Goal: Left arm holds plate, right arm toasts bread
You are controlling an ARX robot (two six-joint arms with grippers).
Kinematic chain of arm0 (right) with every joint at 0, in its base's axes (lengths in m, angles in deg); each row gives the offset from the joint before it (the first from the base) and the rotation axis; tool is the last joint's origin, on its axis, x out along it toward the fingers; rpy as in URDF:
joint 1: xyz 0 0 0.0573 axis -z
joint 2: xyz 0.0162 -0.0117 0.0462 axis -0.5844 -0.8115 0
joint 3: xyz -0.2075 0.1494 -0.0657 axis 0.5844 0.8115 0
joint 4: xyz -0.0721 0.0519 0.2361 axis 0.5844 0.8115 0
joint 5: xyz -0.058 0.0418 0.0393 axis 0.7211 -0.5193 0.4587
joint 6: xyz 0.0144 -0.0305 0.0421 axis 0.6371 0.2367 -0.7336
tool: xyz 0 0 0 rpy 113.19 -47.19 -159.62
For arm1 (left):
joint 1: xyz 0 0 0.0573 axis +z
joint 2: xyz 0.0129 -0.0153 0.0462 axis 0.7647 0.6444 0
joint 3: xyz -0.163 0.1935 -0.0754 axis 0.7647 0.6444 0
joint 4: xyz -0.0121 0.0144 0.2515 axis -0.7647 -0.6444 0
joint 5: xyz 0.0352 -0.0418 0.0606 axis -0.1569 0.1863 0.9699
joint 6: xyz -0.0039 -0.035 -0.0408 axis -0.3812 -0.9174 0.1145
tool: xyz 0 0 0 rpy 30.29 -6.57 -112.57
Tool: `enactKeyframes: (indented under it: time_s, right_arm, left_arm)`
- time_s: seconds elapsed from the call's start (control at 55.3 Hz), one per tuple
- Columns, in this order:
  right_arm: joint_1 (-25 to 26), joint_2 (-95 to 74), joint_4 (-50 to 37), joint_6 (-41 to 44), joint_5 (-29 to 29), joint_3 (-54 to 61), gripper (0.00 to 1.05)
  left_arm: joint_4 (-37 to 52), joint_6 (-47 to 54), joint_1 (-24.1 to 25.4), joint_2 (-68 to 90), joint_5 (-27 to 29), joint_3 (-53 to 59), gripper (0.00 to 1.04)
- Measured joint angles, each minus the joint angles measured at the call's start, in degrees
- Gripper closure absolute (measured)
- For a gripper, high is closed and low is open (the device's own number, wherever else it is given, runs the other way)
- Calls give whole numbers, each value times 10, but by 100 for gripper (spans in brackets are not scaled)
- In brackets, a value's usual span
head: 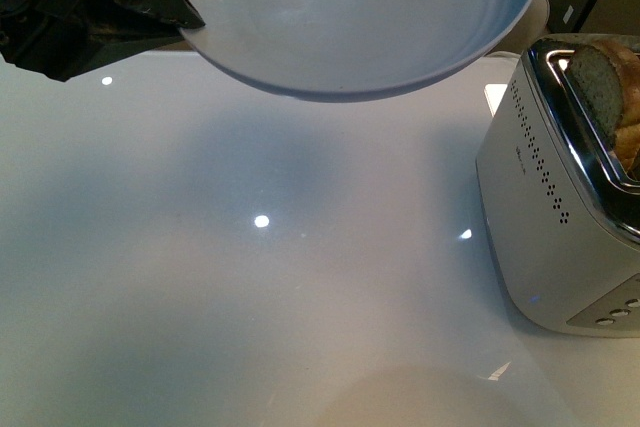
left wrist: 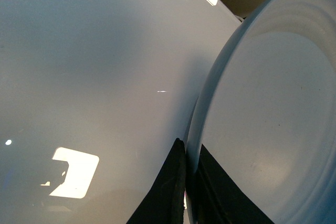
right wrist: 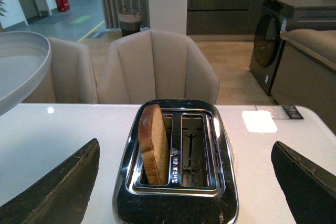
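Observation:
My left gripper [head: 150, 2] is shut on the rim of the pale blue-white plate [head: 360, 17] and holds it tilted above the white table. In the left wrist view its black fingers [left wrist: 168, 192] pinch the plate's edge [left wrist: 262, 119]. The brown bread slice [right wrist: 153, 142] stands upright in one slot of the shiny toaster [right wrist: 176, 203], sticking out the top; it also shows in the front view [head: 605, 87], at the right. My right gripper [right wrist: 184, 182] is open, its fingers wide apart on either side of the toaster, holding nothing.
The toaster [head: 560, 207] stands at the table's right edge with buttons low on its front. Its second slot [right wrist: 194, 148] is empty. The plate shows at one edge of the right wrist view [right wrist: 18, 61]. Beige chairs [right wrist: 157, 66] stand beyond the table's far side.

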Motion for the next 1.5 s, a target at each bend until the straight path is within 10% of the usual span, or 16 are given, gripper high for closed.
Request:
enactKeyframes:
  time_s: [0.271, 0.777, 1.5]
  right_arm:
    - [0, 0, 0, 0, 0, 0, 9]
    - [0, 0, 0, 0, 0, 0, 9]
    - [0, 0, 0, 0, 0, 0, 9]
  left_arm:
    - [-9, 87, 47, 0, -28, -26, 101]
    - [109, 334, 370, 259, -150, -34, 101]
    - [132, 449, 492, 454, -179, -88, 101]
